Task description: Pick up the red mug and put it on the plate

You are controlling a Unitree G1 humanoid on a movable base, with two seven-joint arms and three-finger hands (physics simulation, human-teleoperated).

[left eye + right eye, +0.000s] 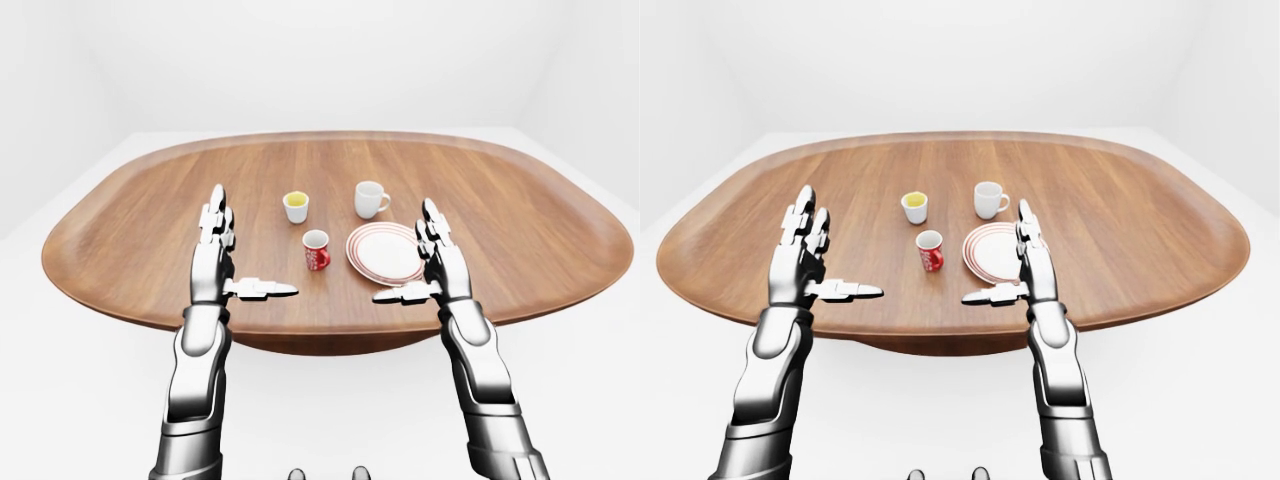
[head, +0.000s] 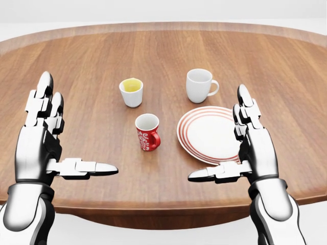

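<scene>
The red mug (image 2: 147,132) stands upright on the wooden table (image 2: 76,56), just left of the white plate with red rings (image 2: 207,132). My left hand (image 2: 61,138) is open, fingers stretched, well to the left of the mug. My right hand (image 2: 232,148) is open over the plate's lower right edge, its thumb pointing left. Neither hand touches the mug.
A white cup with yellow inside (image 2: 131,92) stands above and left of the red mug. A white handled mug (image 2: 199,84) stands above the plate. The table's near edge (image 2: 153,209) runs under both hands; white floor surrounds the oval table.
</scene>
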